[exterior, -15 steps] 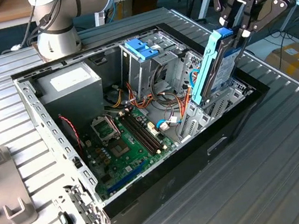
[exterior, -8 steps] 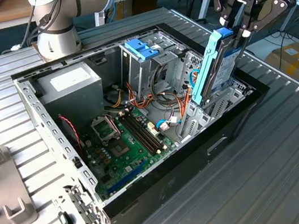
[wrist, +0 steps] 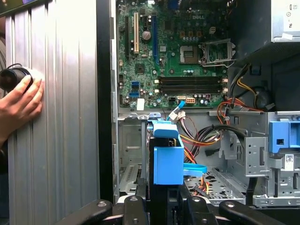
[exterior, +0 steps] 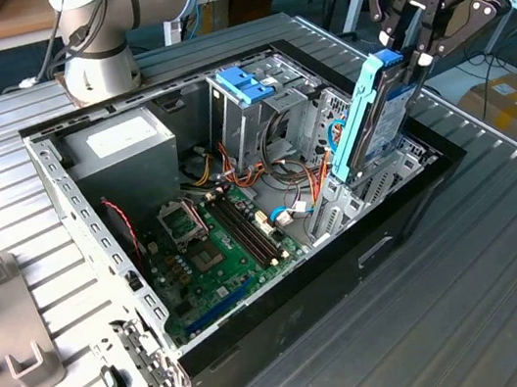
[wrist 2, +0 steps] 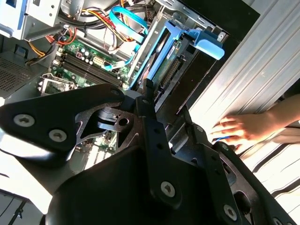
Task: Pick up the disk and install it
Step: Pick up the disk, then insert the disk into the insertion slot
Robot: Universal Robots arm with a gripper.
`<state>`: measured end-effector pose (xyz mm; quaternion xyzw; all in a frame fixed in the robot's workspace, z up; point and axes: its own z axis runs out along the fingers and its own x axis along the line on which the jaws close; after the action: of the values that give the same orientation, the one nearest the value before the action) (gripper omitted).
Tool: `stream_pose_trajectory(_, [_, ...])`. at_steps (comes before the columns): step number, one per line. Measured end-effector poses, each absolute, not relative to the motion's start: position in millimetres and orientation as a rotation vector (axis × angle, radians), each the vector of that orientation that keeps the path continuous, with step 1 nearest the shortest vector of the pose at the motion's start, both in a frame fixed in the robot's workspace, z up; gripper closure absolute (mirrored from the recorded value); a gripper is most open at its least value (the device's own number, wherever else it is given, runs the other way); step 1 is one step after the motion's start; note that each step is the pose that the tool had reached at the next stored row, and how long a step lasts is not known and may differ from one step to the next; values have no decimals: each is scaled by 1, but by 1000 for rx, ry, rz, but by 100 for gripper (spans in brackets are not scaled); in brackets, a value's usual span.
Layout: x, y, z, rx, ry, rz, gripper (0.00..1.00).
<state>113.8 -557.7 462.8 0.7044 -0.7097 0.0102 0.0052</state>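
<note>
The disk, a flat drive in a light-blue carrier, stands steeply on end at the end of the open computer case on the exterior view's right. Its lower end reaches down among the grey metal bays; I cannot tell whether it touches them. My gripper is shut on the disk's upper end, just under the carrier's blue tab. In the first wrist view the carrier's blue end rises between my black fingers. In the second wrist view the disk runs away from my fingers into the case.
A fixed blue latch tops the grey drive cage mid-case. The motherboard and loose cables lie on the case floor, with the power supply at the back. A person's hand rests on the ribbed table beside the case. A grey fixture sits at the exterior view's left.
</note>
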Motion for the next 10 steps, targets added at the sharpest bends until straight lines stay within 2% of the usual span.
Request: stream_pose_trajectory(10, [115, -558, 462, 2206, -2222, 32, 65])
